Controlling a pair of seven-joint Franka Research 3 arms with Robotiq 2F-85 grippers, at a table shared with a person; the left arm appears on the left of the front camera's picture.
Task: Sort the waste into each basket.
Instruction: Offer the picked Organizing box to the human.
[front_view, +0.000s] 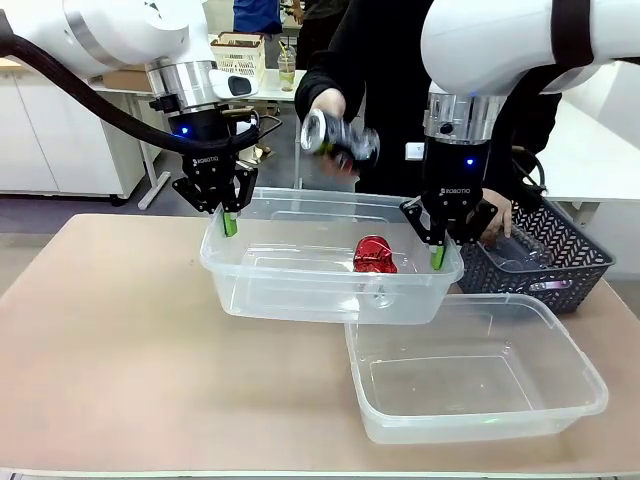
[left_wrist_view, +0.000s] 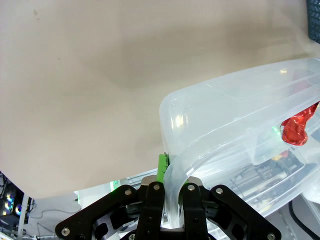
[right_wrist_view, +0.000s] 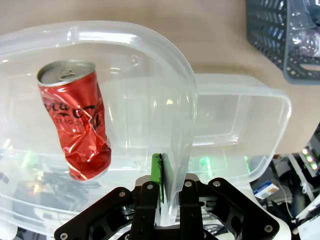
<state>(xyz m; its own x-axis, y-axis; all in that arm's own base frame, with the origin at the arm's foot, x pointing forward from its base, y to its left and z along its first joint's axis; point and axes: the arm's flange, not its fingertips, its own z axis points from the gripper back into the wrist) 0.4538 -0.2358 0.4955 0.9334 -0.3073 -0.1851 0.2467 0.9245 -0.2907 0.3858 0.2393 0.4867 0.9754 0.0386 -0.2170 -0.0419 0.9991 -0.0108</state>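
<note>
Status of sorting: early, on my reading; one crushed red can (front_view: 374, 256) lies inside the upper clear tub (front_view: 290, 285), and nothing else is sorted.

Left gripper (front_view: 231, 215): jaws clamped on the tub's rim at its left end; the left wrist view shows the clear wall pinched between the green pads.

Right gripper (front_view: 438, 245): jaws likewise clamped on the rim at the tub's right end; the right wrist view confirms the wall between the pads, with the red can lying just beyond them on the tub floor.

Tub position: carried between the two arms and apparently raised off the table (front_view: 120, 340); level, or nearly so.

Second clear tub (front_view: 480, 425): resting on the table nearer the robot and to its right, partly under the raised one; nothing inside.

Person: one hand (front_view: 325, 105) holds a silver can (front_view: 335, 138) above the far rim of the raised tub, not yet released; the other hand (front_view: 497, 222) reaches into the dark grey basket (front_view: 570, 262), where a clear bottle (front_view: 515, 255) lies.

Outstanding, as judged: the silver can to be dropped in; the bottle to go to the empty tub; further contents of the grey basket cannot be made out.
</note>
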